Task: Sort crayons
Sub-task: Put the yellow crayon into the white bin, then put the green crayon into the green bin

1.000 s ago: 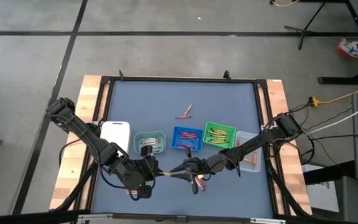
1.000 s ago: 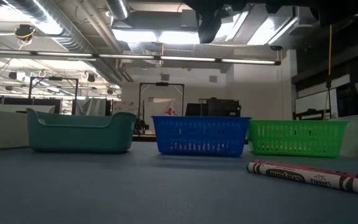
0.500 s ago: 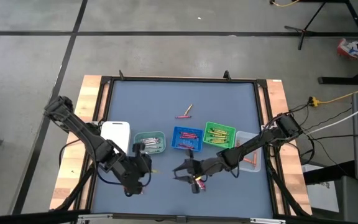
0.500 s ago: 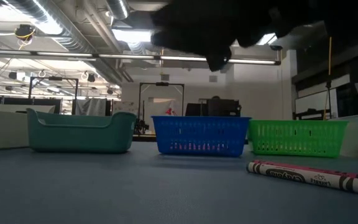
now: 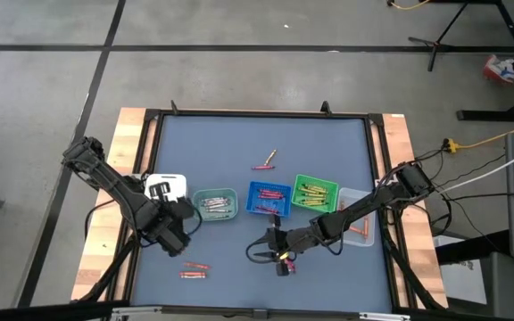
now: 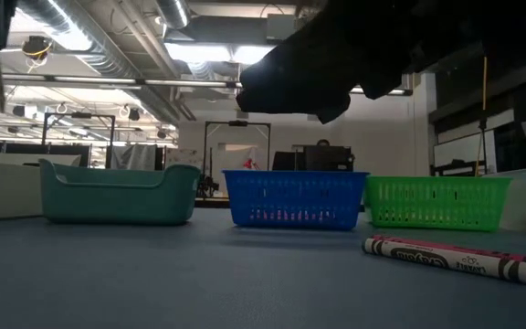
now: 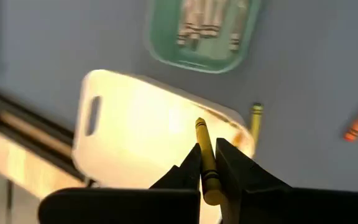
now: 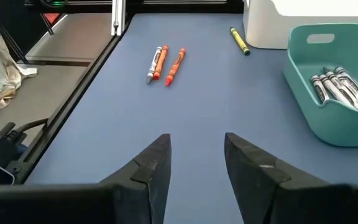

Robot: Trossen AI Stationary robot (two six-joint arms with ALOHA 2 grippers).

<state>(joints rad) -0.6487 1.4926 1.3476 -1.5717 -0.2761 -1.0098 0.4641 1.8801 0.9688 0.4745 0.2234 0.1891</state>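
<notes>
From above: left hand [image 5: 175, 234] beside the white rectangular plastic tray [image 5: 169, 184] at the near-left of the blue-topped bench [image 5: 239, 143]; right hand [image 5: 266, 250] low over the mat near a pink-and-dark paper-wrapped crayon [image 5: 285, 261]; two orange crayons [image 5: 194, 270] lying loose nearer the front, two more strays [image 5: 266, 161] well behind the teal tray [image 5: 214, 203], blue mesh basket [image 5: 269, 197] and green mesh basket [image 5: 315, 192]

At bench level: a dark arm overhead, baskets in a row, one loose crayon close up; neither hand's fingers readable

Left wrist view: left hand pinching a yellow paper-wrapped crayon [image 7: 205, 160] above the white tray, probably its destination; another yellow crayon [image 7: 255, 121] just outside

Right wrist view: right hand spread and empty, pointing toward the orange pair, probably next; grey crayons [image 8: 339, 86] already in the teal tray
</notes>
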